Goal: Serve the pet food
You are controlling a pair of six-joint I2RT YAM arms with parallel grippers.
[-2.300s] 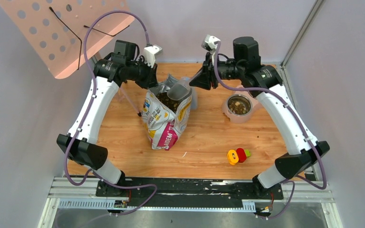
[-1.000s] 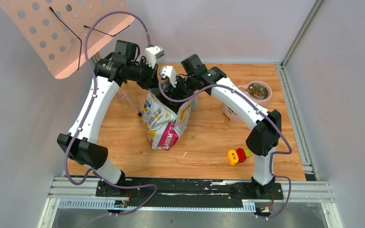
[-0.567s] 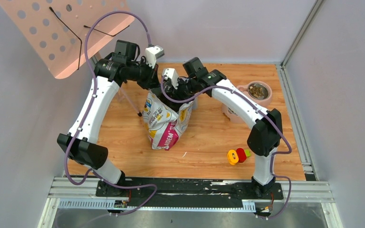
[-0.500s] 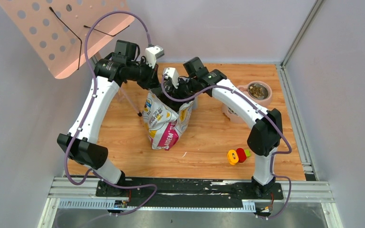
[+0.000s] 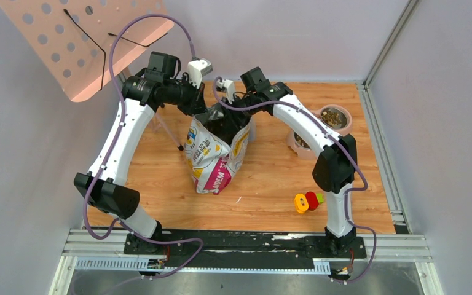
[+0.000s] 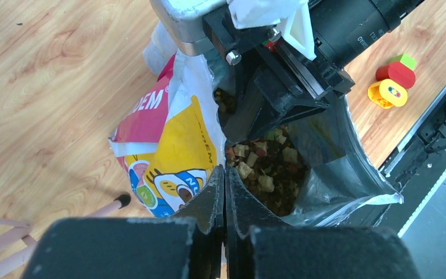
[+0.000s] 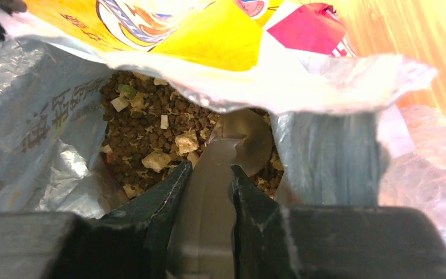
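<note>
Our left gripper (image 6: 225, 174) pinches the bag (image 6: 168, 131) rim, mouth wide. Our right gripper (image 7: 209, 172) clasps the scoop (image 7: 235, 139) by its handle, which runs straight ahead into the kibble (image 7: 145, 116) inside the bag. The right arm is nearer. We read "DEM" on the bag.
</note>
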